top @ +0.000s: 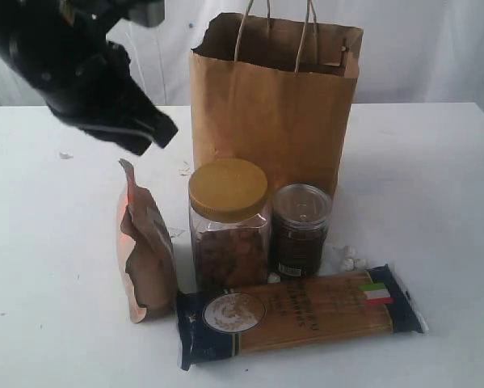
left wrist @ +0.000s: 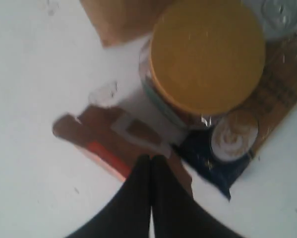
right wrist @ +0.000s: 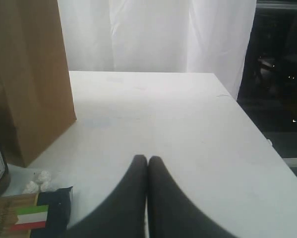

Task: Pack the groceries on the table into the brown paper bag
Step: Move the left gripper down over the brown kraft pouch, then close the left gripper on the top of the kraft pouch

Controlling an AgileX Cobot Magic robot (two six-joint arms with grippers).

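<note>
The brown paper bag [top: 274, 101] stands upright at the back of the table [top: 435, 186]. In front of it are the gold-lidded clear jar [top: 228, 222] and the smaller dark jar [top: 300, 230]. The coppery pouch [top: 145, 246] stands to their left. Across the front lies the spaghetti pack [top: 298, 314]. My left gripper [top: 157, 129] hovers above and behind the pouch, shut and empty. From the left wrist view, its tips [left wrist: 151, 159] hang over the pouch [left wrist: 113, 141], beside the gold lid [left wrist: 207, 54]. My right gripper [right wrist: 147, 161] is shut over bare table, empty, right of the bag [right wrist: 29, 79].
Tiny white pellets [top: 351, 259] lie on the table beside the dark jar. A white curtain [right wrist: 153, 34] hangs behind the table. The table's right edge [right wrist: 260, 129] drops off to a dark area.
</note>
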